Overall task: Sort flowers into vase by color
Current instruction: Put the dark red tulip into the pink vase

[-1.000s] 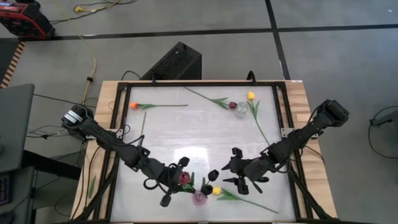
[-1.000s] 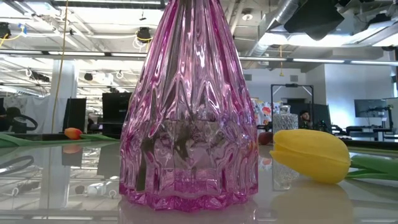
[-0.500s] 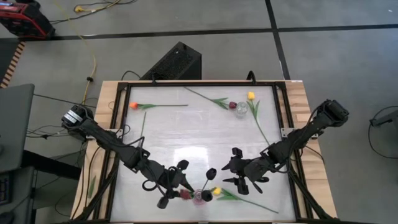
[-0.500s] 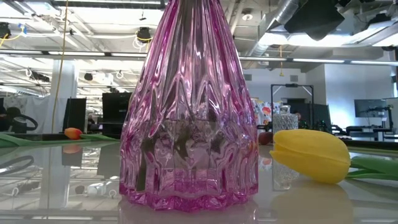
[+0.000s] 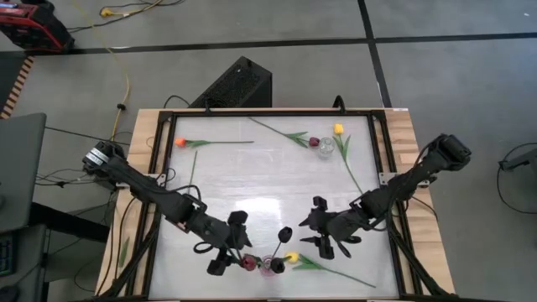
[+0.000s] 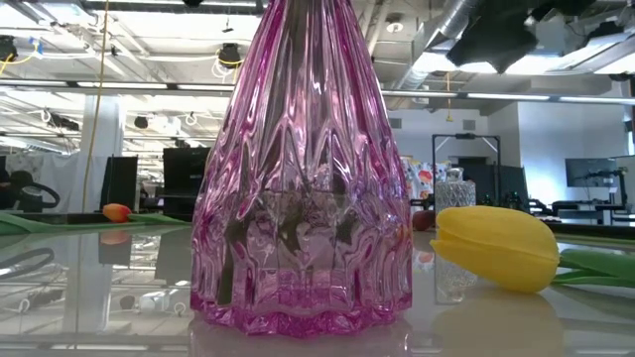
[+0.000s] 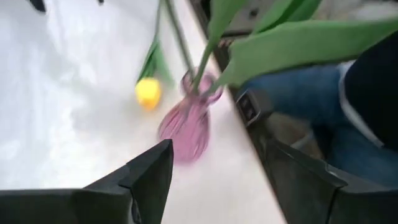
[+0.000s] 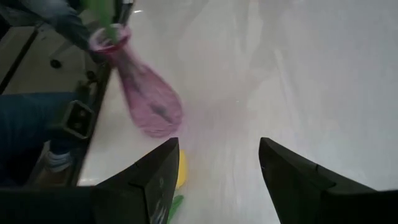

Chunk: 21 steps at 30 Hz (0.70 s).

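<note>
White table (image 5: pixel 268 180), pink vase (image 5: pixel 268 267) at its near edge.
My left gripper (image 5: pixel 225 249) sat just beside the vase, jaws spread; dark red and near-black tulips (image 5: pixel 283 234) stood in it. My right gripper (image 5: pixel 316 225) hovered nearby, jaws open, empty; a yellow tulip (image 5: pixel 291 257) lay beside the vase.

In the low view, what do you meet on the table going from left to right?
Orange tulip head far back → pink glass vase up close → small clear glass vase behind → yellow tulip head lying on the table.
</note>
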Each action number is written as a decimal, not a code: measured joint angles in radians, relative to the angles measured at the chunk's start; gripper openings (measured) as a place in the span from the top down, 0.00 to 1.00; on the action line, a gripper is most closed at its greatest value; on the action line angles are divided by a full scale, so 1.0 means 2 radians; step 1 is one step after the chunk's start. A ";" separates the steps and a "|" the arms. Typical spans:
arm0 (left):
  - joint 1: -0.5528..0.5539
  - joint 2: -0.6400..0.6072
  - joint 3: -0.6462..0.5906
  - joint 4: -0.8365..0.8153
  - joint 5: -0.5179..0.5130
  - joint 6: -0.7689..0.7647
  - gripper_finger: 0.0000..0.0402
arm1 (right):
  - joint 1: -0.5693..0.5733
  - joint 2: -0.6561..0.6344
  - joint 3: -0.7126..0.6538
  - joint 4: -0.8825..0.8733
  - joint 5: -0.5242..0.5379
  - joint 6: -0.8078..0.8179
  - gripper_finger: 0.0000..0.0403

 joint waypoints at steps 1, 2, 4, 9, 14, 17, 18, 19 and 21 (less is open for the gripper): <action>0.000 0.000 0.011 -0.023 -0.003 -0.004 0.40 | -0.005 -0.002 0.000 -0.004 0.000 0.000 0.38; 0.000 0.000 0.021 -0.045 -0.005 -0.007 0.40 | -0.010 -0.002 0.000 -0.010 0.000 0.000 0.38; 0.000 0.000 0.039 -0.092 -0.002 -0.008 0.39 | -0.023 -0.003 0.000 -0.018 0.000 0.000 0.38; -0.001 0.000 0.075 -0.219 0.008 -0.017 0.39 | -0.061 -0.003 0.000 -0.030 -0.010 0.000 0.38; -0.009 -0.023 0.077 -0.293 -0.063 -0.021 0.39 | -0.098 -0.003 0.007 -0.048 -0.010 -0.016 0.38; -0.017 -0.051 0.061 -0.298 -0.123 -0.022 0.39 | -0.119 -0.003 0.024 -0.068 -0.010 -0.034 0.38; -0.019 -0.063 0.051 -0.295 -0.132 -0.023 0.39 | -0.127 -0.003 0.028 -0.072 -0.010 -0.042 0.38; -0.019 -0.075 0.041 -0.289 -0.140 -0.023 0.39 | -0.136 -0.003 0.031 -0.072 -0.010 -0.051 0.38; -0.020 -0.103 0.015 -0.264 -0.153 -0.024 0.39 | -0.158 -0.003 0.040 -0.073 -0.012 -0.072 0.38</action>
